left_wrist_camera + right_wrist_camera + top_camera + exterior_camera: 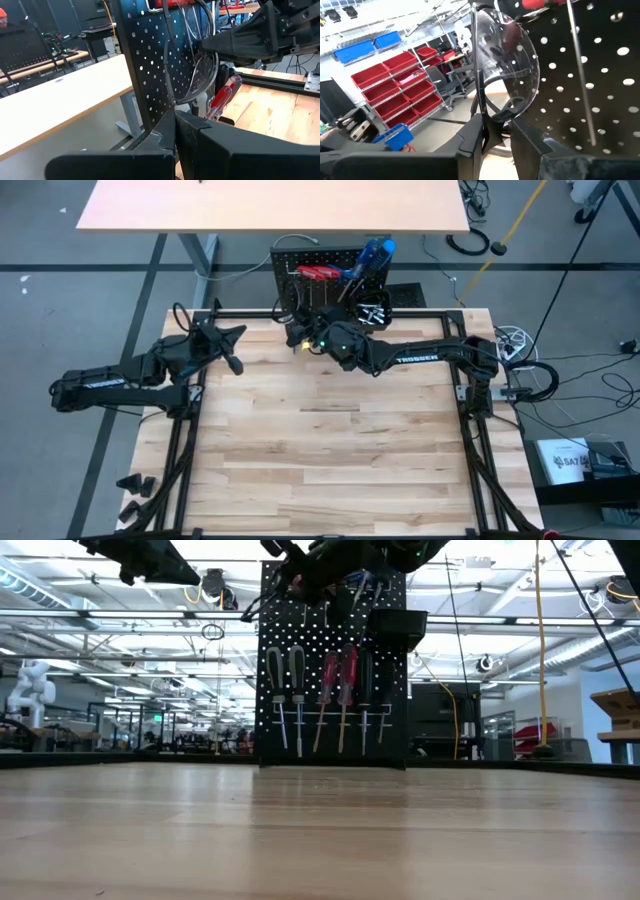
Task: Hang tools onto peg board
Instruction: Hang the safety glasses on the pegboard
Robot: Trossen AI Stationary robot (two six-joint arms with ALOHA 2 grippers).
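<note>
The black peg board (335, 670) stands upright at the table's far edge. Black-handled screwdrivers (285, 680) and red-handled ones (338, 680) hang on its front, and blue-handled tools (375, 255) hang above its small bin (395, 625). My right gripper (308, 335) is high up, close in front of the board's top, and is shut on clear safety glasses (505, 65). The glasses (200, 70) sit right beside the board's face; I cannot tell whether they touch it. My left gripper (235, 350) waits shut to the left of the board. My right gripper pinches the glasses between its two fingers (470, 137) at a dark part along the lens's edge (495, 117). The fingers lie about level and point left along the board's face. The clear lens stands up beyond the fingertips, lifted clear of the table.
A red-handled screwdriver (222, 97) shows beside the board in the left wrist view. Black rails (470, 380) frame the wooden tabletop (330, 450). A tan desk (270, 205) stands behind the board, and cables (520, 370) lie off the right edge.
</note>
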